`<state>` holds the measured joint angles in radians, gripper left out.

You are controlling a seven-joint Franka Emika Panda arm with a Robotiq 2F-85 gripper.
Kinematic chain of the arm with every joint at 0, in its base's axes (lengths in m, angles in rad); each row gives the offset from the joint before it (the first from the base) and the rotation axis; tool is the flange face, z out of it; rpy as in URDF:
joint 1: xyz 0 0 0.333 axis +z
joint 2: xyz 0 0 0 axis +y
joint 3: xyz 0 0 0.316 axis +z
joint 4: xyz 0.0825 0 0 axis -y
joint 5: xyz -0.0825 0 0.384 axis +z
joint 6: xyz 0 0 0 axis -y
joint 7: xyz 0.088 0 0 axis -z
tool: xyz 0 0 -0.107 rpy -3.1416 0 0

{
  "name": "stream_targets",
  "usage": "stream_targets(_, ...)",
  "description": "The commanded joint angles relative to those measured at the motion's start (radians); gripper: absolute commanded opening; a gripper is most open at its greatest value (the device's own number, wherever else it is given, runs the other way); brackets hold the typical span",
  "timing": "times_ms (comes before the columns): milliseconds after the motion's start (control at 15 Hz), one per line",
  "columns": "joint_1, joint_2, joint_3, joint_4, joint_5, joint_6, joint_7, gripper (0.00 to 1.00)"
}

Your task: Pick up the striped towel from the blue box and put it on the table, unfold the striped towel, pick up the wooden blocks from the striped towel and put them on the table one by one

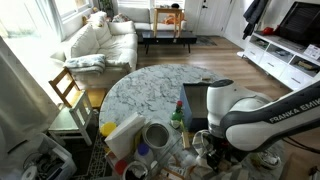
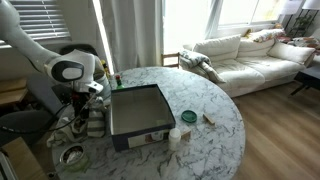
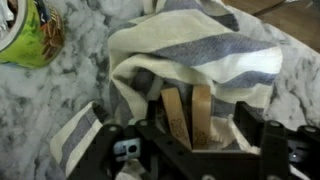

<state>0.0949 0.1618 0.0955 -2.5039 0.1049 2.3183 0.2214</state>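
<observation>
In the wrist view the striped towel (image 3: 200,50), cream with grey stripes, lies rumpled and partly opened on the marble table (image 3: 80,90). Two wooden blocks (image 3: 188,112) stand side by side in a fold of the towel. My gripper (image 3: 188,138) is open, low over the towel, with one finger on each side of the blocks and not touching them. The blue box (image 2: 135,110) stands on the table beside the arm. In both exterior views the gripper (image 1: 205,146) (image 2: 84,100) points down at the table's edge, and the towel is partly in sight around it.
A green patterned cup (image 3: 25,35) stands close to the towel. A small green lid (image 2: 188,117) and small items lie past the box. Cups and clutter (image 1: 150,135) crowd the table edge. A wooden chair (image 1: 68,88) and a sofa (image 2: 250,50) stand beyond.
</observation>
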Motion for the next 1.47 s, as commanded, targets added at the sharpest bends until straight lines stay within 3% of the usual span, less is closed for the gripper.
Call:
stream_targets(0, 0.008, 0.013, -0.019, -0.006, -0.052, 0.038, 0.031, 0.74)
stream_targets(133, 0.008, 0.017, -0.021, -0.004, -0.059, 0.047, 0.034, 0.71)
stream_targets(467, 0.008, 0.001, -0.027, -0.001, -0.077, 0.041, 0.043, 0.33)
stream_targets(600, 0.008, -0.005, -0.029, 0.003, -0.084, 0.035, 0.047, 0.28)
stream_targets(667, 0.007, -0.008, -0.030, 0.004, -0.088, 0.032, 0.051, 0.33)
stream_targets(733, 0.007, -0.008, -0.031, 0.005, -0.091, 0.027, 0.054, 0.55)
stream_targets(1000, 0.006, -0.007, -0.034, 0.008, -0.101, 0.020, 0.061, 0.79)
stream_targets(1133, 0.006, -0.008, -0.036, 0.009, -0.106, 0.018, 0.063, 0.83)
stream_targets(1400, 0.002, -0.010, -0.040, 0.007, -0.114, -0.004, 0.056, 0.72)
